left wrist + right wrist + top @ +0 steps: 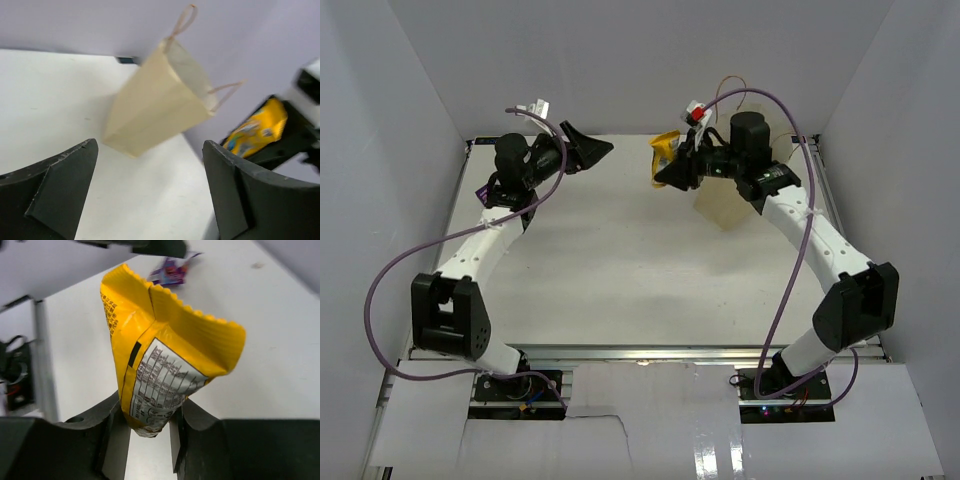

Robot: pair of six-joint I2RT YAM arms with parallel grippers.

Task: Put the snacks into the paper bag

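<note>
Gaping paper bag [150, 107]; yellow packet [165, 355] outside, in right tool [148, 430]

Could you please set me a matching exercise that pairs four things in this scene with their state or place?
Things:
1. yellow packet
2. paper bag
3. left tool
4. purple pack

States:
A. open and empty
B. lying on the table
C. pinched in the right tool
D. tan, with loop handles

Pairs: 1-C, 2-D, 3-A, 4-B
</note>
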